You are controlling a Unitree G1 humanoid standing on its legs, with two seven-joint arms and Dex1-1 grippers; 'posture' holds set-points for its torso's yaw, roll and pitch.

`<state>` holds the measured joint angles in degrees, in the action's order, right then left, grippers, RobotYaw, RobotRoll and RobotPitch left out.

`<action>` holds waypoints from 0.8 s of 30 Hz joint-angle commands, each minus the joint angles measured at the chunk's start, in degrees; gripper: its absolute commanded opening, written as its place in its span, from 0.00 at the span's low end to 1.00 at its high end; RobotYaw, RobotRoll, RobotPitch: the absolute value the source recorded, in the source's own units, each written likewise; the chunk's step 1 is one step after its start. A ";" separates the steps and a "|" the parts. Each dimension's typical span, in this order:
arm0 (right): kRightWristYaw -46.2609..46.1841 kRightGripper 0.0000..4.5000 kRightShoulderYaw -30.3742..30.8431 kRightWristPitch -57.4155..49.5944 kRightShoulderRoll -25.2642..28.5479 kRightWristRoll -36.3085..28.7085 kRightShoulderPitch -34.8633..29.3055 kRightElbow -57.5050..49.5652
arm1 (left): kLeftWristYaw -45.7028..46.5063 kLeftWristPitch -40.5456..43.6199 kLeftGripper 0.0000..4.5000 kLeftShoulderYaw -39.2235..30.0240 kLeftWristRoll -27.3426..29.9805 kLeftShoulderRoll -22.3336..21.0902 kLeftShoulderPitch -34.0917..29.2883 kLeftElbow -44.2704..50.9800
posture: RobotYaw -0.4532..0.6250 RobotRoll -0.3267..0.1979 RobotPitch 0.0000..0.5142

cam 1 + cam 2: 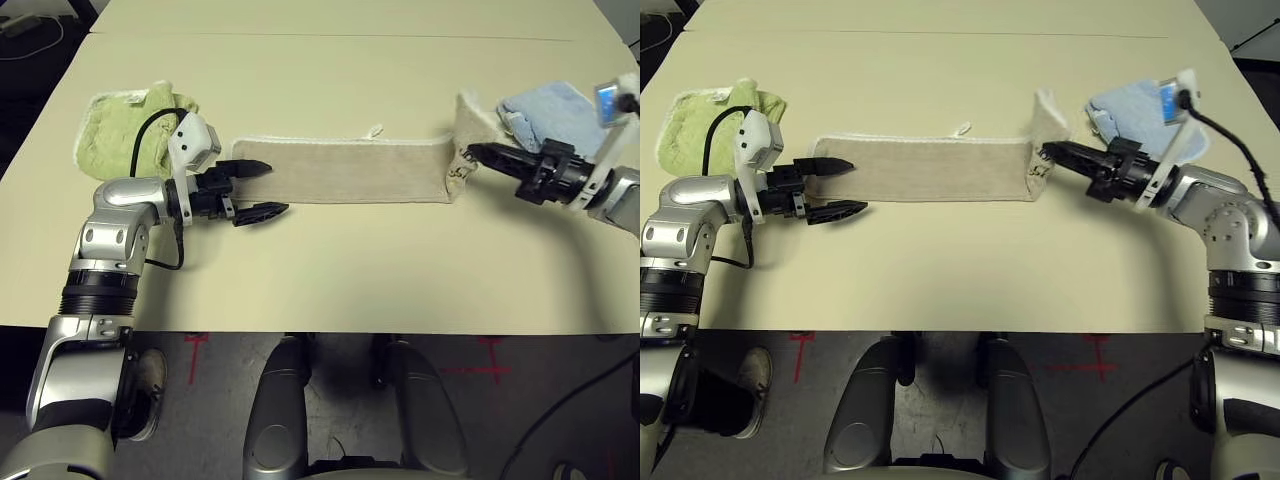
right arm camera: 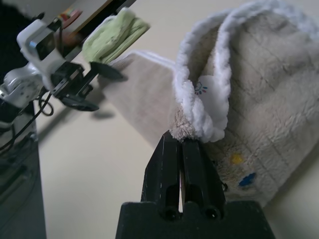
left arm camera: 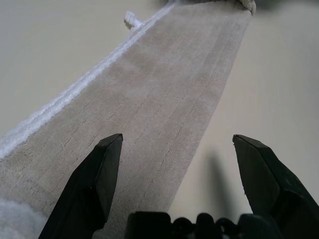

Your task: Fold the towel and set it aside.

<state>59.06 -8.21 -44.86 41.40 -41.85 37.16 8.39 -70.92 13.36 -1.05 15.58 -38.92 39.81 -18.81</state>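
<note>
The towel (image 1: 340, 170) is a long beige folded strip with white edging, lying across the middle of the table. Its right end (image 2: 259, 74) is lifted and bunched, and my right gripper (image 1: 472, 152) is shut on that end's white-edged corner next to a small dark logo. At the strip's left end my left gripper (image 1: 278, 187) stands open, just above the table. One finger (image 3: 102, 169) lies over the cloth and the other finger (image 3: 259, 169) is off its near edge, over bare table.
A crumpled light green towel (image 1: 125, 130) sits behind my left arm at the far left. Behind my right gripper, at the far right, lies a light blue towel (image 1: 550, 112). The table's front edge (image 1: 320, 328) runs close below both arms.
</note>
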 commanded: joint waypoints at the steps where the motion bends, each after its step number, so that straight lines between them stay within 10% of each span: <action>1: 1.69 0.01 2.00 0.75 0.18 1.56 -0.14 -2.49 | -0.04 0.11 1.00 0.65 -0.14 -0.41 -0.29 0.28 | 0.46 0.62 0.51; 24: -5.66 0.06 11.38 4.72 -10.66 14.33 3.52 -0.72 | 0.88 1.08 1.00 0.27 0.38 -0.61 -1.58 1.86 | 0.47 0.62 0.52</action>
<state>53.41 2.26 -40.73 30.72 -28.50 40.60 7.16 -69.95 13.99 -1.07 15.61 -38.94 39.61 -18.43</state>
